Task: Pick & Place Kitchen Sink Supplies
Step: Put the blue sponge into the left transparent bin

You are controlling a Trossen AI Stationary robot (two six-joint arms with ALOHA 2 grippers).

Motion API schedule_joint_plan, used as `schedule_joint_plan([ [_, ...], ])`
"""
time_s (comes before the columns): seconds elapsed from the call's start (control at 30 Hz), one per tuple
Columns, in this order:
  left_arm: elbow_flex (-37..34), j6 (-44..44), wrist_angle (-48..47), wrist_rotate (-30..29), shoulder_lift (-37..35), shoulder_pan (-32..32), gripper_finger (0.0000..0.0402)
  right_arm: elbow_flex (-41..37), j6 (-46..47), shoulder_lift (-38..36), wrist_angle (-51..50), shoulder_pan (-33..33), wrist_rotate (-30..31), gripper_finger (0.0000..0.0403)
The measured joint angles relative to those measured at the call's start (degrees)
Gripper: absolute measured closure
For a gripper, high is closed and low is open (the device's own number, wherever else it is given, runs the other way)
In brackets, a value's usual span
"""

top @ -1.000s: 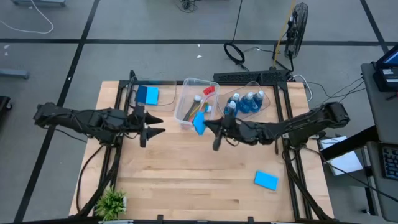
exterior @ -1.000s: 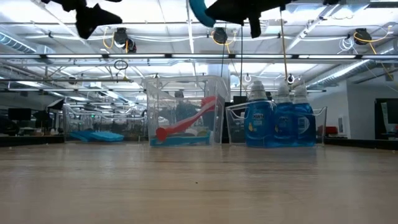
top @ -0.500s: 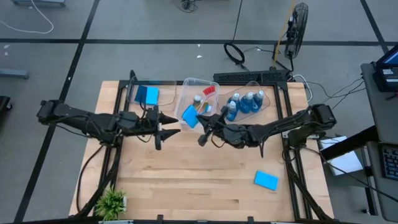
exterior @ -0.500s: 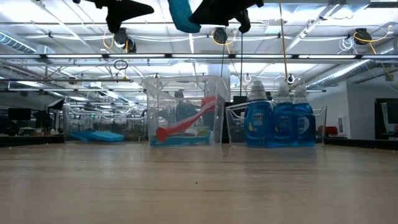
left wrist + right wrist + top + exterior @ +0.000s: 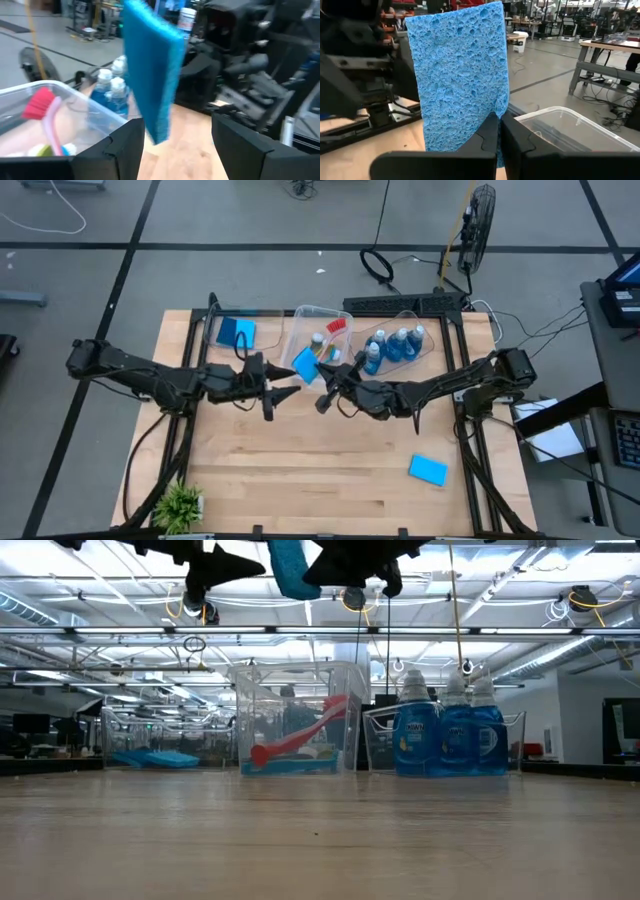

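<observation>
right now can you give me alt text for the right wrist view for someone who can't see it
A flat blue rectangular sponge with a porous surface stands upright, pinched at its lower edge by the right gripper, whose dark jaws are shut on it. Behind it to one side is the rim of a clear plastic bin; the left arm's dark gripper looms close on the other side.

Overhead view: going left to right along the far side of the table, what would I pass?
Sponges in a clear bin → bin with the red brush → bin of blue bottles.
</observation>
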Motion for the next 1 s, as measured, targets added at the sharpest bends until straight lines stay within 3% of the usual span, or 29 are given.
schedule_joint_plan([
  [0.27,0.0,-0.1,0.5,-5.1,0.1,0.0,0.0172,0.0,0.3,0.0,1.3,0.0,-0.1,0.0403],
  [1.0,0.5,-1.4,4.9,-5.8,1.2,1.7,0.0172,0.0,4.1,0.0,4.3,-0.8,-5.8,0.0403],
])
